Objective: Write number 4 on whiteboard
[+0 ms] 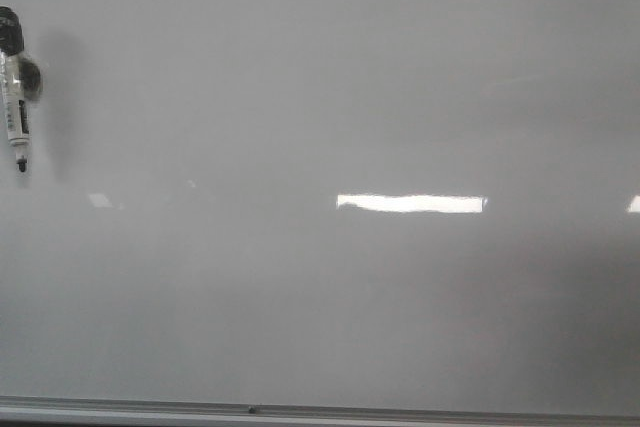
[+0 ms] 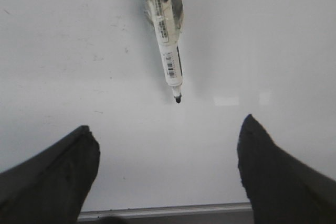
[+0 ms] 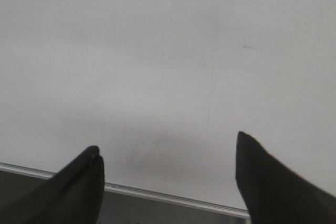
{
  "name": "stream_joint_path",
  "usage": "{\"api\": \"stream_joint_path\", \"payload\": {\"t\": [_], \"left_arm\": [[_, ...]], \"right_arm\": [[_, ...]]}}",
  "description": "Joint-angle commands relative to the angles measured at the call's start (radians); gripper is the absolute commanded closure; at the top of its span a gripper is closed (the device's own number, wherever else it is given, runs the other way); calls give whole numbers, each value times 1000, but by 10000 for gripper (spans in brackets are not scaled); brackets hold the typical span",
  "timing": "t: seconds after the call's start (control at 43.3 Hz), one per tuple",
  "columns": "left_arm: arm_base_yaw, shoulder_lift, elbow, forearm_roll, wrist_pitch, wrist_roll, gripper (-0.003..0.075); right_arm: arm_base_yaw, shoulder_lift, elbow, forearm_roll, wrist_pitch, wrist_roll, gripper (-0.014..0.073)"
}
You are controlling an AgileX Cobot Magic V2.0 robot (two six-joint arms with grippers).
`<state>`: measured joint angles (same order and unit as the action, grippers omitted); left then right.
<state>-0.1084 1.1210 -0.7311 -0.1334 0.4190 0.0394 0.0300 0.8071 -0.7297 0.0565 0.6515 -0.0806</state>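
The whiteboard (image 1: pixel 330 287) fills the front view, glossy grey-white, with no number 4 showing on it. A white marker with a black cap end and bare black tip (image 1: pixel 14 97) lies on the board at the far left, tip toward the near edge. In the left wrist view the same marker (image 2: pixel 167 45) lies ahead of my left gripper (image 2: pixel 167 135), which is open and holds nothing. My right gripper (image 3: pixel 167 148) is open too, over blank whiteboard (image 3: pixel 157 51) near its edge. Neither gripper shows in the front view.
A thin metal edge strip (image 1: pixel 320 409) runs along the board's near side, also seen as the strip (image 2: pixel 168 211) and the strip (image 3: pixel 173 198) under the wrists. Bright light reflections (image 1: pixel 410 203) sit on the board's surface.
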Motion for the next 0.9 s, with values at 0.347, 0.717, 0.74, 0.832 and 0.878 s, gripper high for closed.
{"api": "stream_joint_path", "payload": {"t": [0.347, 0.717, 0.74, 0.832, 0.878], "left_arm": [[-8, 272, -165, -27, -159, 1, 188], [-55, 388, -204, 8, -240, 1, 203], [-55, 392, -204, 8, -244, 1, 212], [-53, 403, -204, 8, -248, 1, 263], [-53, 409, -204, 8, -253, 1, 305]], "right_arm": [[2, -2, -34, 5, -88, -10, 47], [2, -2, -34, 5, -88, -10, 47], [2, -2, -34, 5, -88, -10, 47], [2, -2, -34, 5, -88, -10, 47], [2, -2, -34, 5, -88, -10, 47]]}}
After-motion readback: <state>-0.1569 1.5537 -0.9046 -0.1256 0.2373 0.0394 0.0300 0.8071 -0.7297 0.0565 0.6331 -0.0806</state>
